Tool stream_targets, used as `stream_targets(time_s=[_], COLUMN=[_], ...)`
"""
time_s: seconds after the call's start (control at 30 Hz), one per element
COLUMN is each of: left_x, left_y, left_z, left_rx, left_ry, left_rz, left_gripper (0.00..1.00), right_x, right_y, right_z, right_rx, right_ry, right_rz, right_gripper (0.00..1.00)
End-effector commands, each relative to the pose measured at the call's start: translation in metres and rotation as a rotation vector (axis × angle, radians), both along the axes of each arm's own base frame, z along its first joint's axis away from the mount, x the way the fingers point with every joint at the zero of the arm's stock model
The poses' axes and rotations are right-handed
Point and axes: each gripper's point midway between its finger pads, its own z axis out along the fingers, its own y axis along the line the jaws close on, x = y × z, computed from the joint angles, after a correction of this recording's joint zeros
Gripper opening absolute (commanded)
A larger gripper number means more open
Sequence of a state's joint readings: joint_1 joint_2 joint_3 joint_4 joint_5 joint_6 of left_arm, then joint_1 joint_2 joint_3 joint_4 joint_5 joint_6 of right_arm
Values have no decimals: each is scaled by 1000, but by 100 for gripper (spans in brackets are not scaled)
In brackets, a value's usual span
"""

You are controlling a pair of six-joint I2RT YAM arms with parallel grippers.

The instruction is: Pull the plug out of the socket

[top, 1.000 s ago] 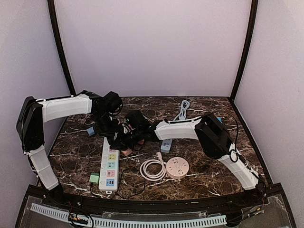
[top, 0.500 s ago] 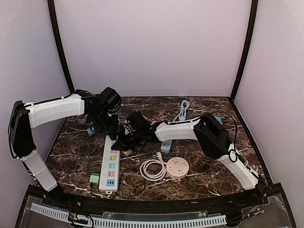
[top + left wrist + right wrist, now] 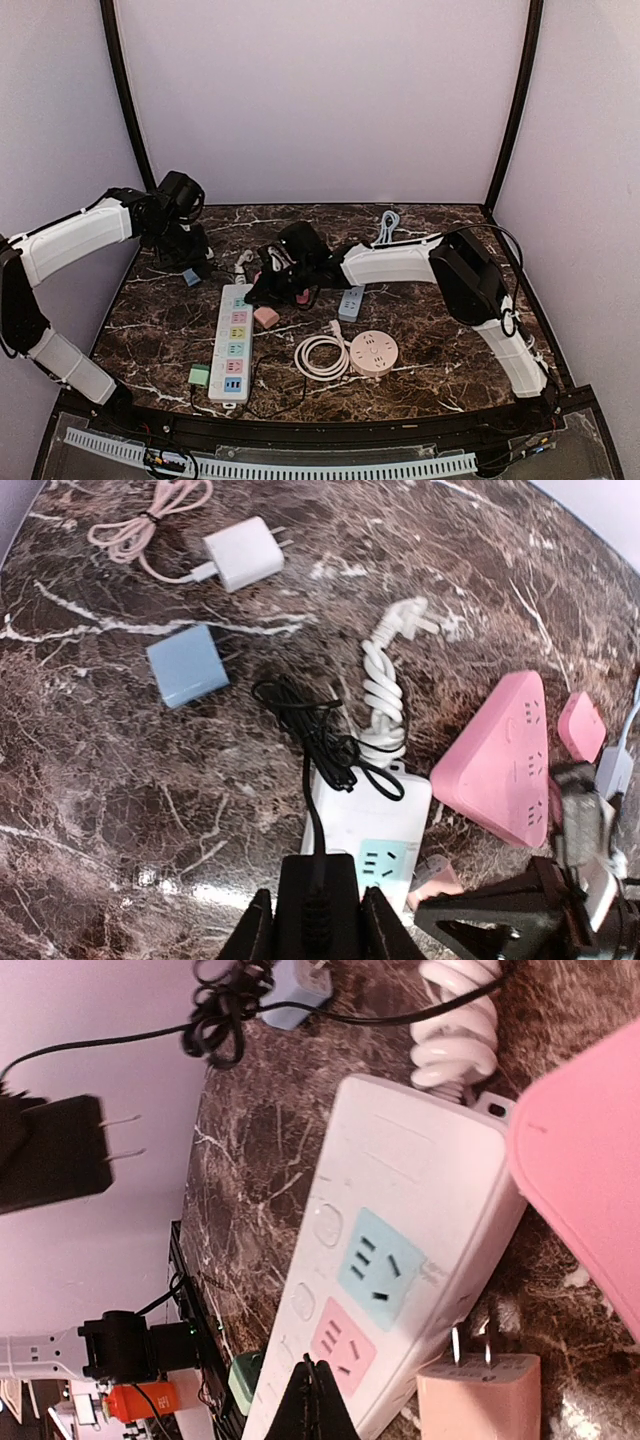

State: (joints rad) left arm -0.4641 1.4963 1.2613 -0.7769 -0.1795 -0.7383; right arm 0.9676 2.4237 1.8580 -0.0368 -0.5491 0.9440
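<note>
A long white power strip (image 3: 232, 345) with coloured sockets lies at the front left; it also shows in the left wrist view (image 3: 372, 818) and the right wrist view (image 3: 400, 1190). My left gripper (image 3: 316, 918) is shut on a black plug (image 3: 318, 900) and holds it in the air behind and left of the strip's far end. In the right wrist view the plug (image 3: 55, 1155) hangs free with its two prongs bare. Its black cord (image 3: 318, 730) trails over the strip's end. My right gripper (image 3: 316, 1385) is shut and empty, its tip just above the strip's far end.
A pink triangular socket (image 3: 500, 765), a blue adapter (image 3: 188, 665) and a white charger (image 3: 243, 555) lie near the strip's far end. A pink adapter (image 3: 266, 317), a white coiled cable (image 3: 320, 357), a round pink socket (image 3: 373, 353) and a green adapter (image 3: 199, 375) lie at the front.
My left arm has swung back and to the left, carrying the black plug away from the strip. My right gripper has stayed by the strip's far end.
</note>
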Motion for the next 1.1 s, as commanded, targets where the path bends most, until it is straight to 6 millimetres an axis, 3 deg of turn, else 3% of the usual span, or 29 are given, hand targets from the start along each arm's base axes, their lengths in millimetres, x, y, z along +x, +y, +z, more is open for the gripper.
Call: stream_targets(time_s=[0.0,0.3,0.57,0.73,1.07], left_x=[-12,-37,-51,-57,-72], left_y=[20,46,58,67,80], left_z=[4,-33,-75,-93,-116], left_rx=[-136,-304,-420,-447,-422], left_ry=[-37,-19,21,38,92], left_rz=[56,171,244,292,364], left_gripper=[0,0,0,1,26], right_x=[9,16,29,30,31], right_y=[-8,-44,-83,-96,-108], right_z=[71,111,117,112,108], right_rx=[62,-5,-73,-103,-144], right_ry=[-212,-414,-482,-491,-512], right_rz=[13,-19,-74,-87,-107], right_gripper=[0,0,1,1,2])
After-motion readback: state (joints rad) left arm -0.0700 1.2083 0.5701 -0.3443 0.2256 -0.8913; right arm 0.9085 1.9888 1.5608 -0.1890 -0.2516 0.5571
